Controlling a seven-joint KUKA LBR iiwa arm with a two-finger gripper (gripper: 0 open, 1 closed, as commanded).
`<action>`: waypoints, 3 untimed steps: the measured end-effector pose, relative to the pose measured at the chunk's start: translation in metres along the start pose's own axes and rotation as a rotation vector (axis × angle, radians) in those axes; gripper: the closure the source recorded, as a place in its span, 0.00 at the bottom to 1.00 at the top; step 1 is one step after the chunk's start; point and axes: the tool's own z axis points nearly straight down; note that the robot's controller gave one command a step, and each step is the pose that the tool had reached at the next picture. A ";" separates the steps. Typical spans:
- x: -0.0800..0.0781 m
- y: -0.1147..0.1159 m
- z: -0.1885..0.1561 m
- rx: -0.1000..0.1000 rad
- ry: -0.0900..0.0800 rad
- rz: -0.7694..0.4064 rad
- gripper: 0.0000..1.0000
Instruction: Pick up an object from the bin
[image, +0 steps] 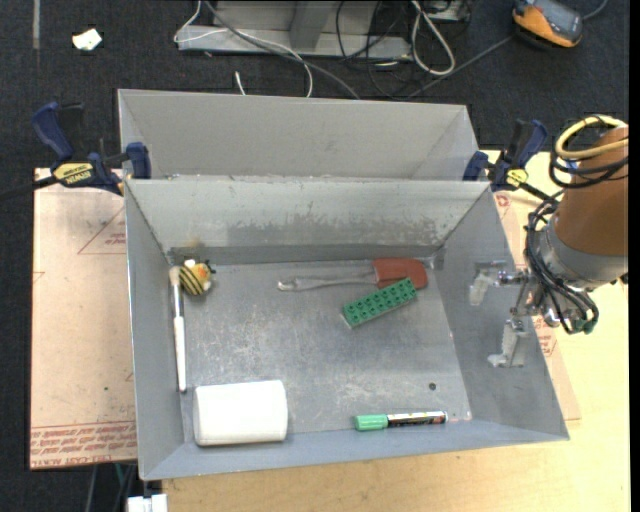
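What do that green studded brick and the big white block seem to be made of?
The green studded brick looks like hard moulded plastic: crisp edges, even rows of studs. The white block is matt with rounded corners, perhaps foam or soap.

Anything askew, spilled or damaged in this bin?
Nothing stands out. The green studded plastic brick lies at a slant beside the reddish-brown spatula, loose like everything else; the open gripper hangs over the right wall.

Loose in bin (300, 215): white block (240, 412), front left; green-capped marker (400, 421), front; green studded brick (379, 301), centre; red spatula (400, 272) behind it; white-handled brush (181, 335), possibly, left wall.
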 end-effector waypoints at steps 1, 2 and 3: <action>-0.002 0.001 -0.004 0.002 -0.007 -0.004 0.00; -0.062 0.074 0.072 0.003 -0.014 -0.101 0.00; -0.082 0.095 0.067 0.007 -0.015 -0.275 0.00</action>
